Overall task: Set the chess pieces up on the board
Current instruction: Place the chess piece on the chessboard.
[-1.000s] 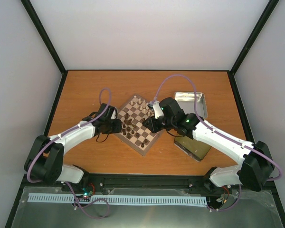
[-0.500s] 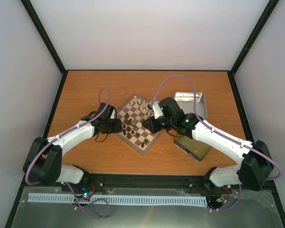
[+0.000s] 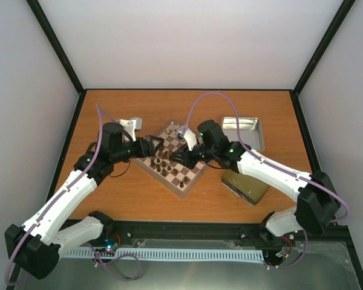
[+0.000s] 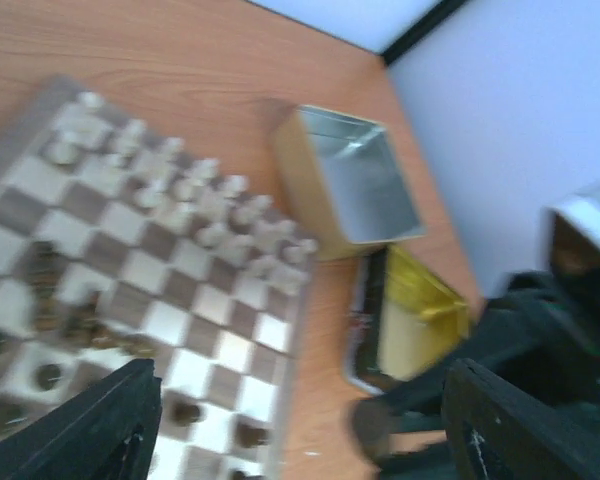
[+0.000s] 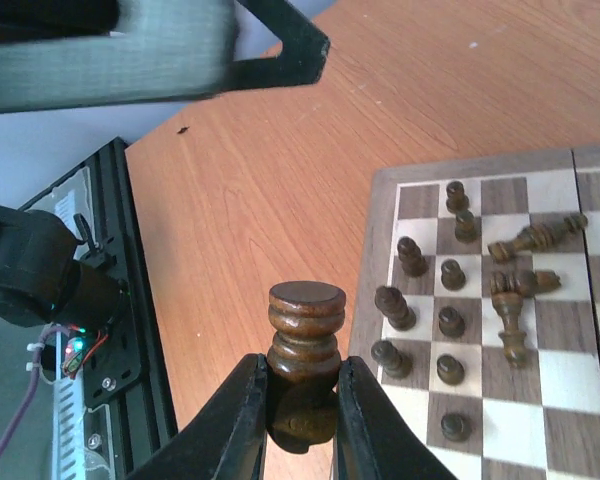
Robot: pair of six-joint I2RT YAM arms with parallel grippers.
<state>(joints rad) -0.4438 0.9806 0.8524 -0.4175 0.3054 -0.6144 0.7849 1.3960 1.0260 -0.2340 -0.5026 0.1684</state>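
The board (image 3: 190, 180) lies turned like a diamond at mid-table. Dark chess pieces (image 3: 164, 163) crowd its left side; light chessmen (image 3: 178, 134) line the far edge. My right gripper (image 5: 302, 420) is shut on a dark brown chess piece (image 5: 306, 330), held above the middle of the board. Near it several dark pieces (image 5: 414, 256) stand and a few lie toppled (image 5: 532, 240). My left gripper (image 4: 300, 430) hangs open and empty above the board (image 4: 170, 320); the view is blurred. From above, it (image 3: 155, 145) sits over the board's left corner.
An open silver tin (image 3: 245, 132) stands right of the board, and a yellowish tin (image 3: 247, 184) lies nearer, under the right arm. Both tins (image 4: 358, 180) (image 4: 420, 320) show in the left wrist view. The table's black front rail (image 5: 90, 300) runs along the left of the right wrist view.
My left gripper opened wide and its arm rose and swung towards the board's left corner. The right gripper shifted a little left, still holding its piece.
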